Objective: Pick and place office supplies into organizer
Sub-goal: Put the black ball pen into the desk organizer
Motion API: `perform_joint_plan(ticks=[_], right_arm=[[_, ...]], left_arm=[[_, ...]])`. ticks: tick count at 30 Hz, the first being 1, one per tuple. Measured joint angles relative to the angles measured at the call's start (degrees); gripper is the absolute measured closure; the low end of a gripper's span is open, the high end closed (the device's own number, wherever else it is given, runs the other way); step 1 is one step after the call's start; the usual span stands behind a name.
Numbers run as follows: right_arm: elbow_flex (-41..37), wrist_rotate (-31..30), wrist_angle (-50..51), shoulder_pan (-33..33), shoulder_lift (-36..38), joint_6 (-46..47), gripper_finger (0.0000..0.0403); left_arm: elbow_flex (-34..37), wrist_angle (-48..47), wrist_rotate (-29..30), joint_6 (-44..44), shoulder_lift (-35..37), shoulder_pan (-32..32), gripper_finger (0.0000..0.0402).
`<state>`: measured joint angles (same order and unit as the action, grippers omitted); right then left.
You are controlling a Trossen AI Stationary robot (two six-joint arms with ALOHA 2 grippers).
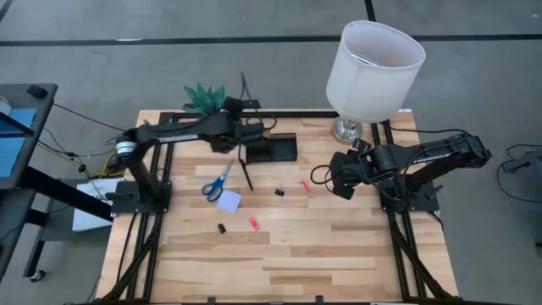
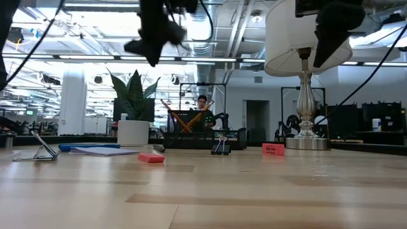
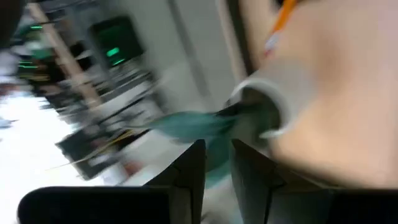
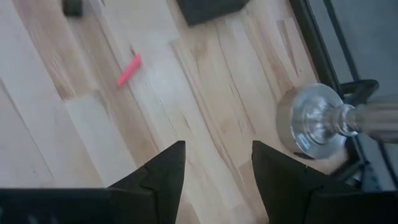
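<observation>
Organizer (image 1: 273,150) sits just beside the left claw (image 1: 254,131), whose fingers look nearly closed, seemingly empty.

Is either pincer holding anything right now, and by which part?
Nothing. The left pincer is nearly closed and empty; the right pincer is open over bare table.

Pale butcher-block wood table (image 1: 339,246) on grey concrete floor (image 1: 474,246). White-shaded lamp with silver metal base (image 1: 347,129) at table's far edge. Room behind: open industrial ceiling, bright strip lights (image 2: 95,57), white columns (image 2: 73,95), a seated person (image 2: 202,102).
</observation>
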<state>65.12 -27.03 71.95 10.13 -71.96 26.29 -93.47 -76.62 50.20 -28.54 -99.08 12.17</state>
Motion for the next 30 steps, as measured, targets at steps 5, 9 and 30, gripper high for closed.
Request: perform_joint_plan(ticks=[5,9,30], right_arm=[[0.0,-0.02,-6.54,0.07,-0.02,0.78,0.0226],[-0.01,-1.74,-13.41,1.37,-0.57,0.77,0.0226],[0.05,-40.53,-50.0,11.87,-24.72,8.58,0.0226]], left_arm=[[0.0,1.14,-15.53,12.15,8.05,-3.38,0.0335],[0.0,5.9,-22.05,19.15,14.52,-7.09,0.0335],[32.54,41.97,-10.31,27.23,44.5,-29.06,0.0336]])
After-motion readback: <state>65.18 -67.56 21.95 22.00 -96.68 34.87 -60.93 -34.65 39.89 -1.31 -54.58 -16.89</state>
